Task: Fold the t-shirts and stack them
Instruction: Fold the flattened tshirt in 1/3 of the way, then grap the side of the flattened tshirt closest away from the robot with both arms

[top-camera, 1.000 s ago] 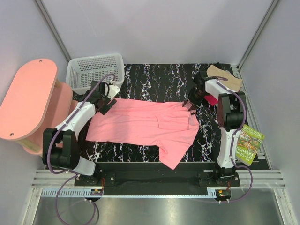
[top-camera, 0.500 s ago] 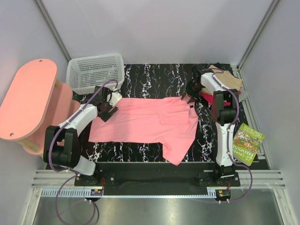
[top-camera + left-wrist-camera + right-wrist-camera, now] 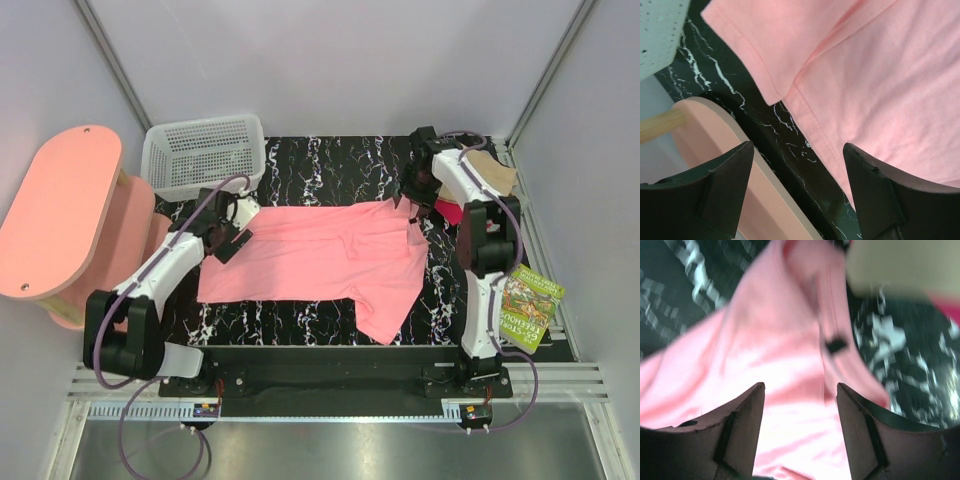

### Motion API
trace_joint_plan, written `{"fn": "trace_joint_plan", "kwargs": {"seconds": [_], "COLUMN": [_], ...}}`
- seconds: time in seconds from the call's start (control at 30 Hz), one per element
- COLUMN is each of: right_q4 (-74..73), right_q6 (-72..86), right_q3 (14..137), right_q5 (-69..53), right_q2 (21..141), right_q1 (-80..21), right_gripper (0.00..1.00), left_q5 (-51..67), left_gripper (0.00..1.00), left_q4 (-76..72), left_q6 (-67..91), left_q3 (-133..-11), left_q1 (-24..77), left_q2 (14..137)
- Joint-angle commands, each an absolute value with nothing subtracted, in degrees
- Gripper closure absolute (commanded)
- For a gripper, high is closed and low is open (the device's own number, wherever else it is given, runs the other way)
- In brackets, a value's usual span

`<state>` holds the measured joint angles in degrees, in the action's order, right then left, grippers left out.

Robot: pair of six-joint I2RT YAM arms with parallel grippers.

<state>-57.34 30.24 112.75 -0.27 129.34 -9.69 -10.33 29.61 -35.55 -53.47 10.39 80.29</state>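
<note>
The pink shirt (image 3: 310, 255) has slid toward 2 o'clock and lies flat on the table (image 3: 330, 160), long axis 9-to-3, the left gripper (image 3: 799, 150) spread empty over its 9 o'clock hem end, the right gripper (image 3: 799, 390) released above the 3 o'clock collar.

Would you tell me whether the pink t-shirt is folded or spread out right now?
Partly folded: the pink t-shirt lies flat across the dark table, one sleeve sticking out toward the near edge.
</note>
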Motion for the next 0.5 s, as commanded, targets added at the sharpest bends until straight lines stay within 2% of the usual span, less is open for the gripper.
{"fn": "trace_joint_plan", "kwargs": {"seconds": [0.0, 0.13, 0.23, 0.33, 0.47], "right_q4": [-58.6, -56.0, -55.6, -55.5, -56.9], "right_q6": [29.9, 32.7, 35.2, 38.3, 42.3], "right_q3": [100.9, 84.1, 68.8, 59.8, 56.8], "right_q5": [5.9, 4.4, 1.6, -1.7, -2.2], "right_q2": [105.1, 90.3, 81.4, 76.0, 72.7], "right_q1": [-15.6, -23.1, -30.0, -38.6, -48.8], "right_gripper": [0.32, 0.32, 0.36, 0.38, 0.37], "left_q5": [-10.4, -10.4, -10.5, -11.3, -11.4], "left_gripper": [0.2, 0.18, 0.17, 0.16, 0.16], "left_q4": [31.8, 35.3, 36.7, 37.0, 37.2], "left_q6": [-34.5, -35.3, -36.4, -37.1, -37.2], "left_q3": [-51.2, -46.8, -42.8, -39.1, -36.7], "left_q1": [11.5, 12.3, 12.4, 12.5, 12.6], "left_q2": [72.0, 64.4, 60.5, 58.9, 58.5]}}
